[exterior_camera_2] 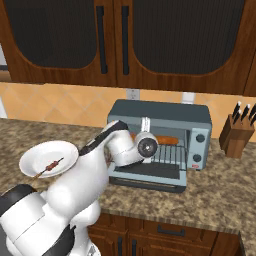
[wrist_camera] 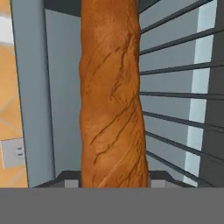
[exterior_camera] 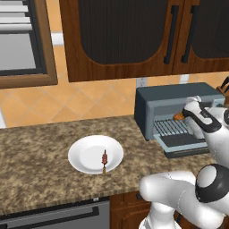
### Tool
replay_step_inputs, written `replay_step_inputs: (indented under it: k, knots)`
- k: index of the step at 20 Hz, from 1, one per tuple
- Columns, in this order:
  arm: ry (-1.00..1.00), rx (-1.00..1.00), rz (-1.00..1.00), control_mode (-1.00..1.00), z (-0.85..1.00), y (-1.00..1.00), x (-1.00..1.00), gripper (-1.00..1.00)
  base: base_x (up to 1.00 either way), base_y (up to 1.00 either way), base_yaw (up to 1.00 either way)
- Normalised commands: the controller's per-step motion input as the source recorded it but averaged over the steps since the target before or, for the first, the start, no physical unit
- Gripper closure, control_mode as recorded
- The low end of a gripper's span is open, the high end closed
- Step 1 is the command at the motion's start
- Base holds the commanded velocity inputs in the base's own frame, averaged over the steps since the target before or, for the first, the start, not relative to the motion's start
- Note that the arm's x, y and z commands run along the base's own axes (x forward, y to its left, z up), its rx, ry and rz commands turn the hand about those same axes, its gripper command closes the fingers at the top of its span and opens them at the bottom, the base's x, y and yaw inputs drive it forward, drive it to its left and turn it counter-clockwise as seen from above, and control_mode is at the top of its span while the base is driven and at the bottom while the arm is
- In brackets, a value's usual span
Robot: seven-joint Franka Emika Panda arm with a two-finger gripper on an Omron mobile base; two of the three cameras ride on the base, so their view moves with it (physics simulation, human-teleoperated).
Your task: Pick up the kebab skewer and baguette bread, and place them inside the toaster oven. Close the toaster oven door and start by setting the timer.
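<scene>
The tool (wrist_camera: 113, 181) grips the baguette bread (wrist_camera: 113, 100) inside the toaster oven (exterior_camera_2: 165, 117) over its wire rack (wrist_camera: 183, 100), the kebab skewer (exterior_camera: 104, 159) lying on the plate (exterior_camera: 85, 154).

Arm hides most of the baguette bread (exterior_camera_2: 167, 140), seemingly.

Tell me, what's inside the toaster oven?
The baguette bread over the wire rack in the toaster oven, gripper shut on it. The arm hides the left part.
</scene>
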Motion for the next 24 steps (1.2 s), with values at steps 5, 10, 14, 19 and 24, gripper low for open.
replay_step_inputs:
  k: [5, 10, 14, 19, 24]
  knots:
    - [0.0, 0.0, 0.0, -1.0, -0.21, -0.25, 0.65, 1.0, 0.0, 0.0, 0.0]
    - [0.0, 0.0, 0.0, -1.0, -0.14, -0.14, 0.45, 1.0, 0.0, 0.0, 0.0]
    - [0.0, 0.0, 0.0, -1.0, -0.09, -0.02, 0.15, 1.0, 0.0, 0.0, 0.0]
    - [0.0, 0.0, 0.0, -1.0, -0.01, 0.0, 0.03, -1.0, 0.0, 0.0, 0.0]
    - [0.0, 0.0, 0.0, -1.0, 0.0, -0.04, -0.05, -1.0, 0.0, 0.0, 0.0]
